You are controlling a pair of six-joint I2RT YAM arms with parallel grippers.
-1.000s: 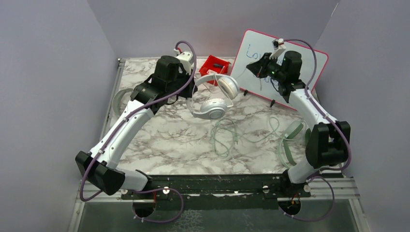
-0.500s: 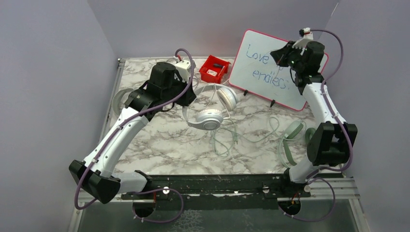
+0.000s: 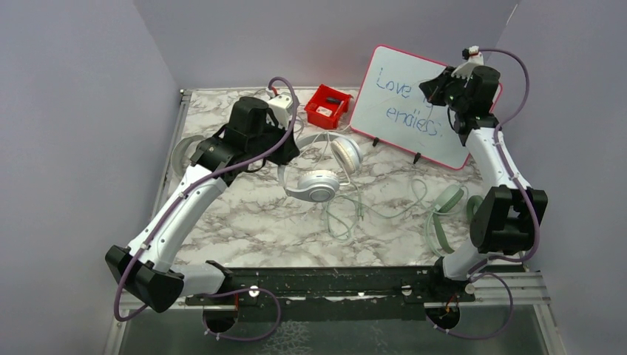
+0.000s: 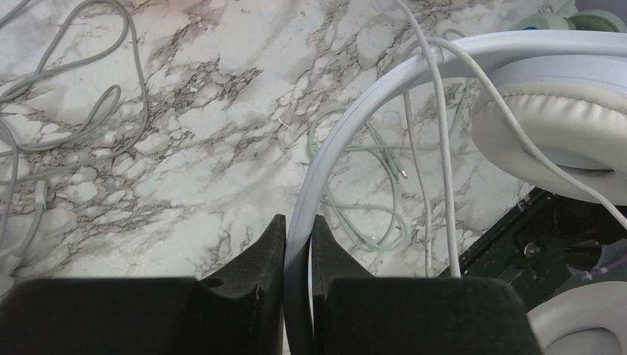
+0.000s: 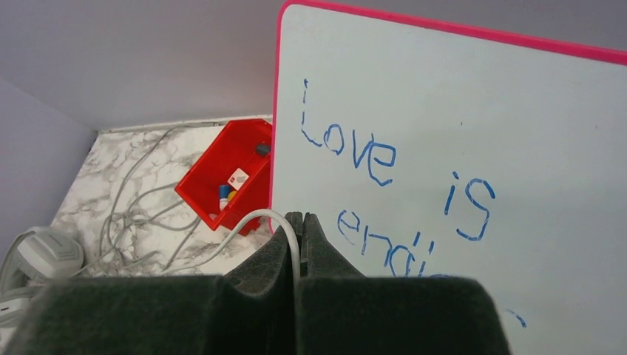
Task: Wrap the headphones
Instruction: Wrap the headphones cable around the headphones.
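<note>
We see the left tool (image 4: 298, 226) closed on the headband of the white headphones (image 3: 319, 184), its two pads pressed against either side of the thin white band. From the top view this pair hangs over the middle of the worktop (image 3: 251, 222), just right of the left wrist, with one cup nearer us and the other behind it. The cups hang clear of the marble.

The right tool (image 5: 300, 219) is held high in front of the whiteboard (image 3: 403, 111). Its pads are pinched shut on a thin white cable (image 5: 244, 225), which curves down and to the left toward the worktop.

The mint headphones (image 3: 442, 218) lie by the right arm's base, and their cable (image 3: 344, 214) is looped loosely across the marble toward the centre. A grey pair (image 3: 180, 153) lies at the left edge, partly hidden behind the left arm. A red bin (image 3: 327, 106) stands at the back, just left of the whiteboard.
</note>
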